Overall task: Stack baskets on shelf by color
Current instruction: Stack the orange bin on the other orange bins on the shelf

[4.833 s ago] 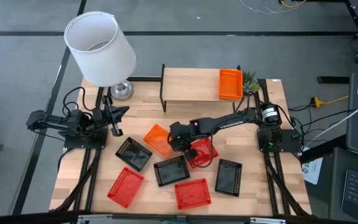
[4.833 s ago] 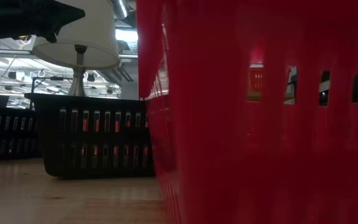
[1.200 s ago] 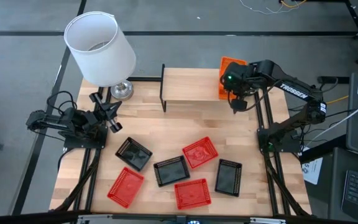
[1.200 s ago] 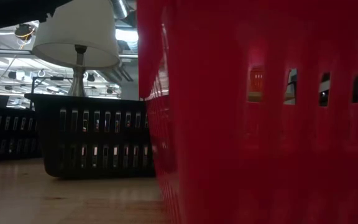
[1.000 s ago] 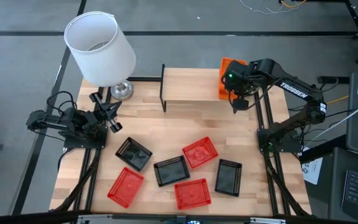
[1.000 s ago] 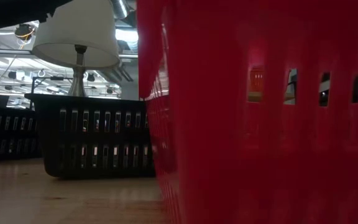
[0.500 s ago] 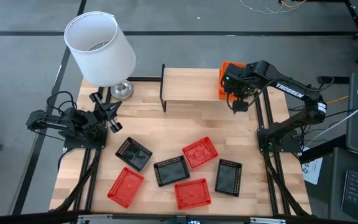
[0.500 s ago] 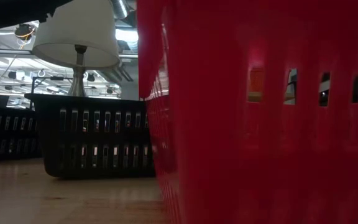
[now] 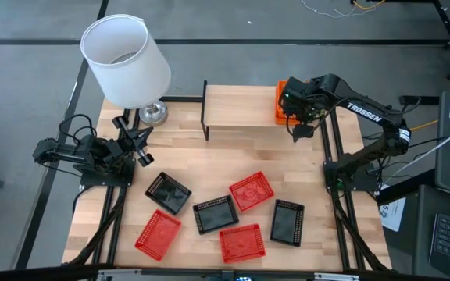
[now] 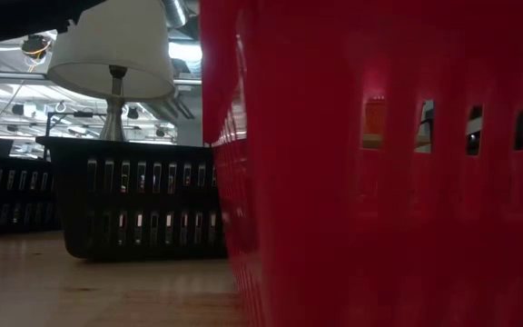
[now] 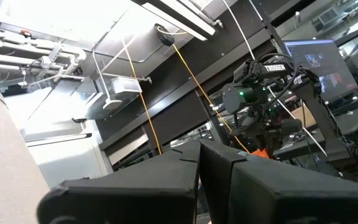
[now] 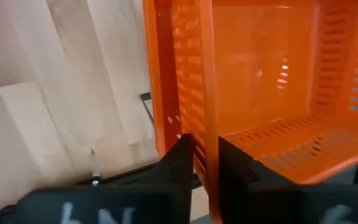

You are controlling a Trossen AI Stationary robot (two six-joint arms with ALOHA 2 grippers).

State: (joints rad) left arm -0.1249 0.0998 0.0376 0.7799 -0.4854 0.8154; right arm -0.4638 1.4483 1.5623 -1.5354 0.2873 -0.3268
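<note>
Six baskets are lying loose on the near part of the surface (image 9: 186, 160), three red and three black. I'm holding the right gripper (image 12: 205, 163) over the right end of the shelf (image 9: 237, 105), its fingers clamped on the wall of the orange basket (image 12: 272, 81), which I'm placing there. Next I'm judging a lowering, then a release. My left gripper (image 9: 141, 148) is waiting at the left edge, fingers apparently together
</note>
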